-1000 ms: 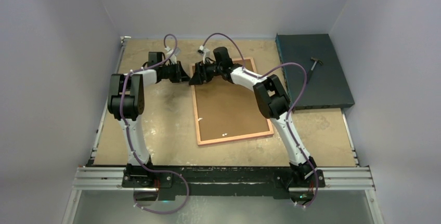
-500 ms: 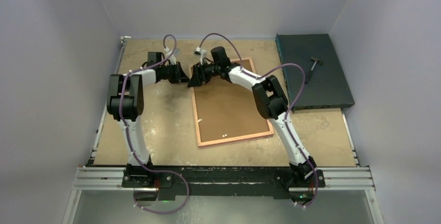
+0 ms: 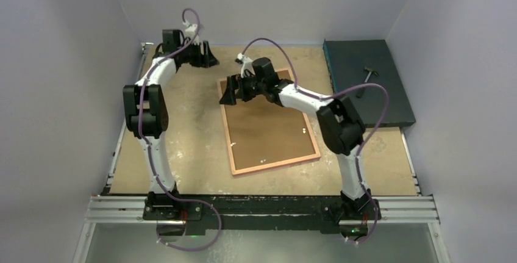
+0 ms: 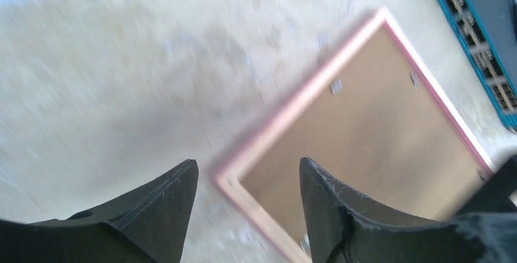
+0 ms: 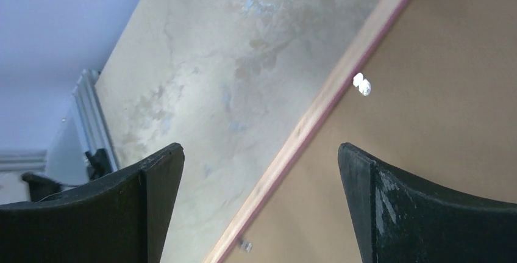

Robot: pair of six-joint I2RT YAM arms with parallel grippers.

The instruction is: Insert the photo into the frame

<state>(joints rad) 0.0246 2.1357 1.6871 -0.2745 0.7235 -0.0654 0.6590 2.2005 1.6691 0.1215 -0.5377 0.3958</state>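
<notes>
The frame point(image 3: 274, 164) lies face down in the middle of the table, its light wood rails around a brown backing board point(image 3: 268, 129). The photo is hidden. My left gripper point(image 3: 208, 60) is open and empty at the far back of the table, clear of the frame. In the blurred left wrist view, a corner of the frame point(image 4: 291, 103) shows below the spread left gripper point(image 4: 249, 171). My right gripper point(image 3: 227, 97) hovers wide open over the frame's far-left corner. In the right wrist view, the rail of the frame point(image 5: 317, 122) runs between the fingers of the right gripper point(image 5: 261, 153), untouched.
A dark teal case point(image 3: 378, 101) sits at the back right with a small hammer-like tool point(image 3: 367, 75) on it. Small metal tabs point(image 5: 362, 84) stick up from the backing board point(image 5: 439, 92). Walls close in the table at left, back and right.
My left gripper has opened and pulled away from the frame's far-left corner towards the back of the table. My right gripper has opened wider. The frame's far end has shifted slightly left.
</notes>
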